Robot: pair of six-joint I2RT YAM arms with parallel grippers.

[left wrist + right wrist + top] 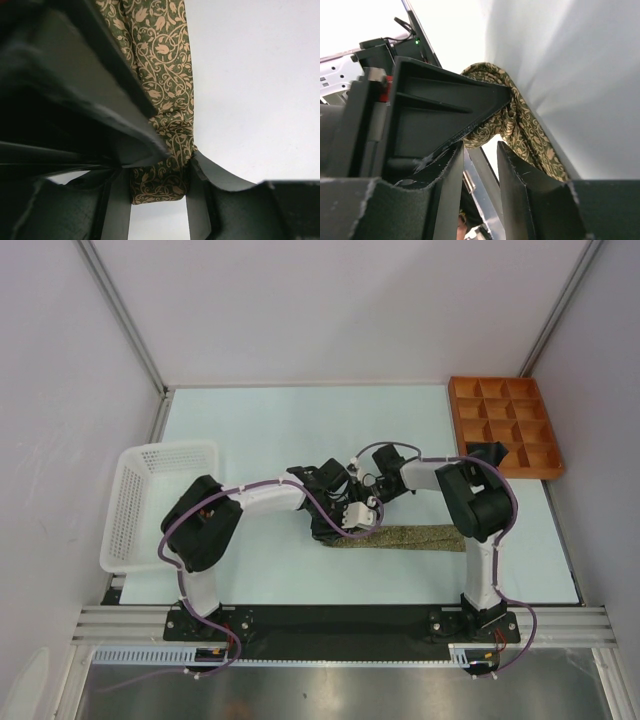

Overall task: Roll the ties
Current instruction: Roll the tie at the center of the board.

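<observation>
An olive tie (pixel 405 538) with a tan vine pattern lies along the table's near middle. Its left end is folded over under both grippers. My left gripper (pixel 328 525) is shut on that folded end (pixel 159 185), which fills the gap between the two fingers (pixel 117 210). My right gripper (pixel 481 150) is partly open and closing at the same bunched end (pixel 492 125); the cloth lies at its fingertips (pixel 517 175). A dark bundle, apparently the black tie (pixel 487 453), sits at the near left corner of the orange tray.
The orange compartment tray (pixel 505 425) stands at the back right. A white mesh basket (pixel 140 500) rests at the left edge, beside the left arm's elbow. The two wrists are crowded together over the tie's left end.
</observation>
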